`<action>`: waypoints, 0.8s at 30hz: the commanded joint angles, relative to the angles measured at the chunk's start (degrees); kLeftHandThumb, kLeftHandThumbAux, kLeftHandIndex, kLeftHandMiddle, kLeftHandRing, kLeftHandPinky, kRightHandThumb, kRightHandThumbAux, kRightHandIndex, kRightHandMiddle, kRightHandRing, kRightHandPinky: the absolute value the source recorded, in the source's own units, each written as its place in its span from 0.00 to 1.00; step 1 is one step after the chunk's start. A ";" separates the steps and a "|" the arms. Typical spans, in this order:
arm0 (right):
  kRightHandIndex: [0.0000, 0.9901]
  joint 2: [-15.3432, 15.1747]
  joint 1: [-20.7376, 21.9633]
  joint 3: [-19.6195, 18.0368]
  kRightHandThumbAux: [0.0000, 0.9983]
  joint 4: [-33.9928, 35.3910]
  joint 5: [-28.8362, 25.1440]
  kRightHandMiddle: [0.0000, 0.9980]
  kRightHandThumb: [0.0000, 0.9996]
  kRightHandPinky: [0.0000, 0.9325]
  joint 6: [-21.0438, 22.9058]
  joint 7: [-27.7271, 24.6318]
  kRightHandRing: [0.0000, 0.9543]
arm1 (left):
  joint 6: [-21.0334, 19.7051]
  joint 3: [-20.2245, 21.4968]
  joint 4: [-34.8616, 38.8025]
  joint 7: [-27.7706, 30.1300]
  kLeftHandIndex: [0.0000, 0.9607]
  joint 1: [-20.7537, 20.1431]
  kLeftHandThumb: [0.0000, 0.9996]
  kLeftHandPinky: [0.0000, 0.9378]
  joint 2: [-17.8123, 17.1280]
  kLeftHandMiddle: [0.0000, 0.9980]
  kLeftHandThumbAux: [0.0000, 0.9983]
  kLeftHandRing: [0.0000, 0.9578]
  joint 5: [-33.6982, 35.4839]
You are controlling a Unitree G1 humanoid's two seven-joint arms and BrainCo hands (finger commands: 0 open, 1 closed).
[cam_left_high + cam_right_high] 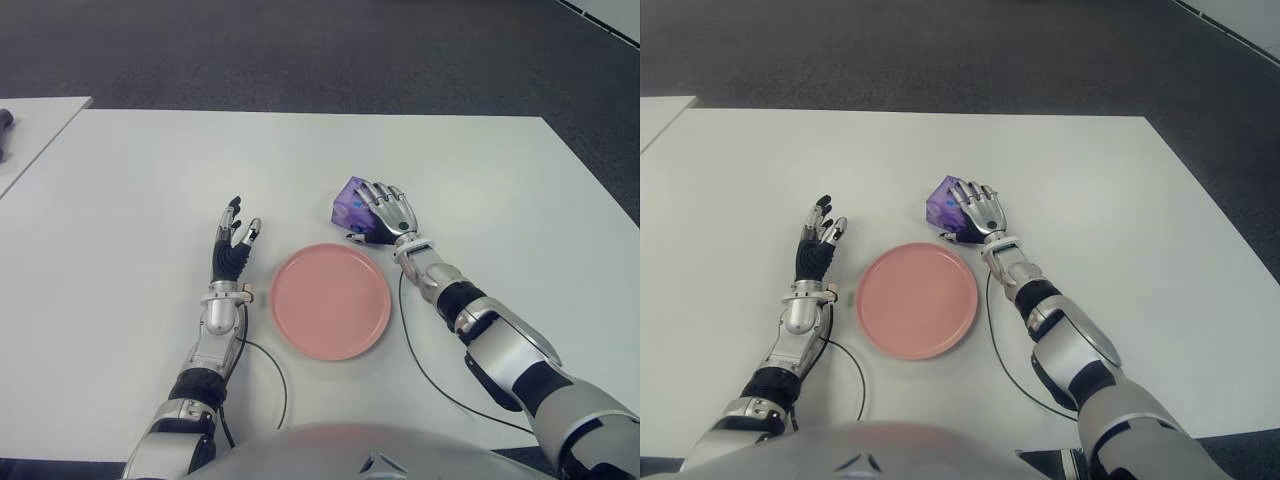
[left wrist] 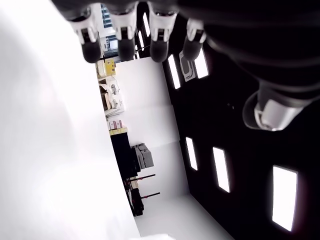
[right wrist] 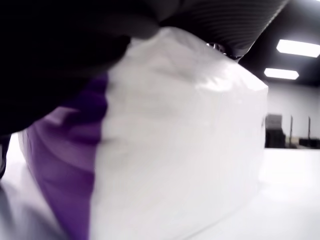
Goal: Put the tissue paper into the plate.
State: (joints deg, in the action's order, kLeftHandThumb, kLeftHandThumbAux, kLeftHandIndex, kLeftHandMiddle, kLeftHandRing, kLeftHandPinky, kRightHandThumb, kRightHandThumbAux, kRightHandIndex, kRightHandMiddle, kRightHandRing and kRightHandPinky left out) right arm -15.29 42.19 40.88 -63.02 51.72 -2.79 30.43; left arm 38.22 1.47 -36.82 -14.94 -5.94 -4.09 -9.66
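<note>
The tissue paper pack (image 1: 349, 203), purple and white, lies on the white table (image 1: 140, 190) just past the far right rim of the pink plate (image 1: 330, 300). My right hand (image 1: 386, 213) lies over the pack, fingers draped across its top and thumb against its near side. In the right wrist view the pack (image 3: 175, 140) fills the picture, pressed close against the palm. Nothing is in the plate. My left hand (image 1: 234, 243) shows left of the plate, fingers spread and holding nothing; its fingertips (image 2: 120, 35) point out over bare table.
A second white table (image 1: 35, 125) stands at the far left with a dark object (image 1: 5, 132) on it. Thin black cables (image 1: 425, 370) trail from both wrists across the near table. Dark floor lies beyond the far edge.
</note>
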 commanded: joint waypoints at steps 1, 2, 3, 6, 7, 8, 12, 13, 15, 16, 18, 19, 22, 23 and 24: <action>0.13 1.84 -2.97 -0.65 0.38 -6.25 -4.04 0.24 0.75 0.33 -2.51 -19.21 0.27 | -1.23 -0.08 -0.65 -1.15 0.00 2.72 0.00 0.00 0.40 0.00 0.41 0.00 -1.03; 0.16 2.20 -2.66 -1.81 0.38 -6.66 -5.75 0.27 0.76 0.34 -3.02 -22.91 0.29 | -1.32 -0.07 -0.48 -1.26 0.00 2.82 0.00 0.00 0.39 0.00 0.41 0.00 -1.10; 0.26 2.45 -2.48 -2.61 0.37 -6.92 -6.86 0.31 0.76 0.36 -3.33 -25.11 0.32 | -1.38 -0.06 -0.37 -1.32 0.00 2.88 0.00 0.00 0.37 0.00 0.41 0.00 -1.14; 0.39 3.15 -2.11 -4.14 0.36 -8.18 -8.91 0.37 0.77 0.42 -3.62 -29.34 0.37 | -1.54 -0.06 -0.08 -1.51 0.00 3.08 0.00 0.00 0.34 0.00 0.41 0.00 -1.32; 0.40 3.28 -2.11 -4.41 0.43 -8.70 -9.24 0.38 0.76 0.43 -3.76 -30.10 0.38 | -1.61 -0.06 0.00 -1.58 0.00 3.13 0.00 0.00 0.32 0.00 0.41 0.00 -1.38; 0.42 3.42 -2.63 -4.60 0.52 -9.98 -9.34 0.40 0.75 0.44 -4.19 -30.13 0.40 | -1.78 -0.05 0.25 -1.71 0.00 3.28 0.00 0.00 0.31 0.00 0.41 0.00 -1.49; 0.44 3.70 -4.15 -4.80 0.65 -12.13 -9.50 0.49 0.74 0.54 -5.13 -29.67 0.51 | -2.06 0.02 0.65 -2.10 0.00 3.55 0.00 0.00 0.21 0.00 0.42 0.00 -1.82; 0.44 3.73 -4.44 -4.80 0.66 -12.34 -9.56 0.50 0.74 0.55 -5.29 -29.53 0.51 | -2.08 0.03 0.68 -2.17 0.00 3.57 0.00 0.00 0.18 0.00 0.42 0.00 -1.89; 0.46 3.80 -4.69 -5.17 0.67 -12.37 -10.10 0.50 0.78 0.58 -5.50 -29.94 0.55 | -2.18 0.04 1.09 -2.42 0.00 3.84 0.00 0.00 0.19 0.00 0.42 0.00 -2.14; 0.47 3.82 -4.72 -5.29 0.66 -12.40 -10.27 0.48 0.81 0.58 -5.58 -30.09 0.56 | -2.21 0.04 1.21 -2.49 0.00 3.92 0.00 0.00 0.19 0.00 0.42 0.00 -2.21; 0.46 4.07 -5.08 -6.54 0.66 -12.50 -11.80 0.48 0.83 0.63 -5.66 -31.12 0.61 | -2.30 0.01 1.65 -2.76 0.00 4.19 0.00 0.00 0.18 0.00 0.42 0.00 -2.50; 0.45 4.16 -5.20 -6.98 0.67 -12.56 -12.37 0.48 0.84 0.66 -5.70 -31.48 0.65 | -2.35 -0.02 1.81 -2.87 0.00 4.28 0.00 0.00 0.19 0.00 0.42 0.00 -2.61; 0.42 4.88 -6.47 -8.57 0.67 -12.66 -14.17 0.51 0.85 0.80 -5.75 -31.06 0.77 | -2.40 -0.06 2.26 -3.38 0.00 4.53 0.00 0.00 0.10 0.00 0.42 0.00 -3.02; 0.42 4.96 -6.69 -8.90 0.67 -12.61 -14.53 0.51 0.85 0.82 -5.85 -30.90 0.79 | -2.46 -0.06 2.40 -3.49 0.00 4.57 0.00 0.00 0.10 0.00 0.42 0.00 -3.11; 0.42 5.03 -6.99 -9.47 0.67 -12.53 -15.14 0.52 0.85 0.85 -6.31 -30.48 0.82 | -2.52 -0.02 2.54 -3.48 0.00 4.63 0.00 0.00 0.12 0.00 0.42 0.00 -3.10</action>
State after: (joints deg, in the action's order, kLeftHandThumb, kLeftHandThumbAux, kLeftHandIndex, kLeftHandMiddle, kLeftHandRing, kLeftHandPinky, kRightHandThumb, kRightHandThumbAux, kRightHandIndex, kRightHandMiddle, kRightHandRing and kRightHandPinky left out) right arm -13.76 48.63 31.73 -67.43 39.44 -8.60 13.03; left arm 37.93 1.38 -34.46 -16.38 -4.33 -4.05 -10.95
